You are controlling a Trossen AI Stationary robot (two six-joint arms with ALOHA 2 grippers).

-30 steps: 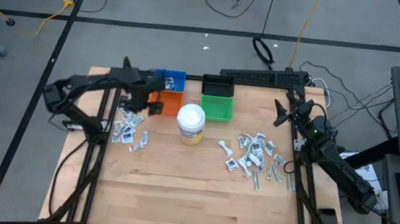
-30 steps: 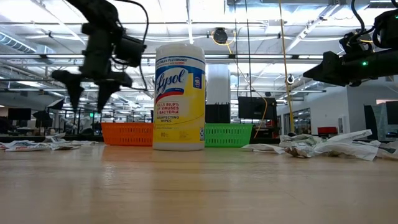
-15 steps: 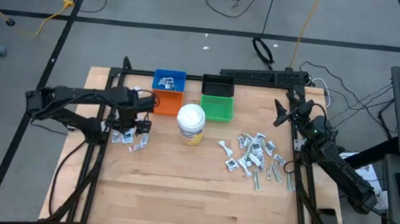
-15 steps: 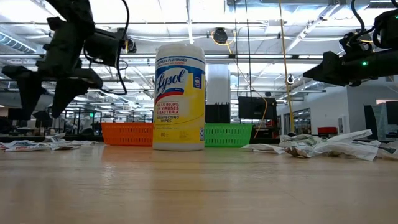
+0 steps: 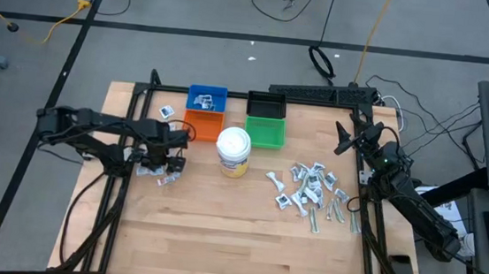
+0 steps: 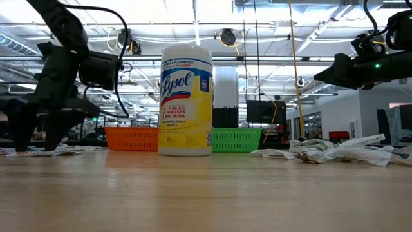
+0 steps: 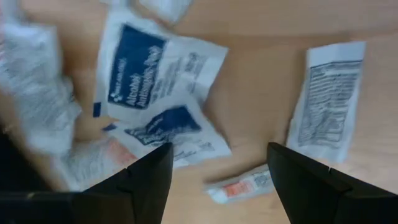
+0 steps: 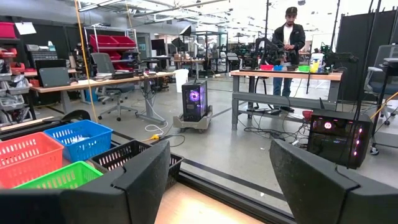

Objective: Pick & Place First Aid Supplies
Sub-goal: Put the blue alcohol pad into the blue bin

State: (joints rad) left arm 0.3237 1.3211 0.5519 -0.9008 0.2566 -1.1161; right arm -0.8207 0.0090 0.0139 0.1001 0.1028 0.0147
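The left end effector (image 5: 168, 154) is low over the left-hand cluster of first aid supplies (image 5: 158, 167), near the bench's left edge. Its fingers (image 7: 140, 186) stand apart, with nothing between them. In the left wrist view they frame flat white packets with dark blue printed panels (image 7: 155, 74) lying overlapped on the wood, a white printed sachet (image 7: 326, 102) lying apart from them, and a thin wrapped strip (image 7: 242, 185) between the fingertips' line. In the low view the same end effector (image 6: 32, 132) hangs with its tips just above the packets at the far left of the bench (image 6: 206, 193).

A second, larger cluster of supplies (image 5: 311, 189) lies toward the right edge (squares with dark marks and long strips, heaped loosely). One single packet (image 5: 166, 111) sits near the back-left corner, just beside the blue bin (image 5: 206, 97), which holds a few packets.

The orange bin (image 5: 205, 126), black bin (image 5: 267, 104) and green bin (image 5: 266, 132) sit along the back middle, with the white-lidded jar (image 5: 233, 150) just in front of them.

The right end effector (image 5: 344, 139) waits raised near the back-right corner, fingers apart and empty, facing into the room, where a person (image 8: 288, 43) stands at a far table.
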